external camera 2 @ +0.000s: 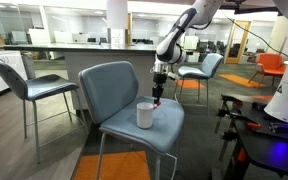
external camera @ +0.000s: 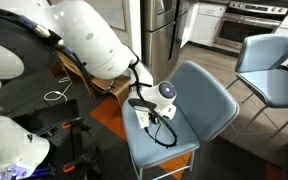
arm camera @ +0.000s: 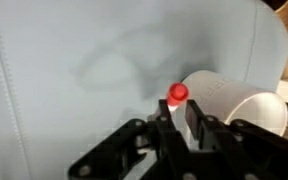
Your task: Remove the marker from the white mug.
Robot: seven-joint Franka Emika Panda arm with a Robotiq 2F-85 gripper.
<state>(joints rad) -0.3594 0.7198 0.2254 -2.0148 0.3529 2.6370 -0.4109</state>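
Note:
The white mug stands upright on the blue-grey chair seat. My gripper hangs just above and beside the mug, opening around the pink-red marker, which points down and is out of the mug. In the wrist view the marker's red end sticks out between my two fingers, with the mug close to the right. In an exterior view my gripper is over the seat; the mug is hidden there.
The chair's backrest rises behind the mug. More blue-grey chairs stand nearby, and an orange chair further back. Black cables hang from my arm. Robot equipment stands beside the chair.

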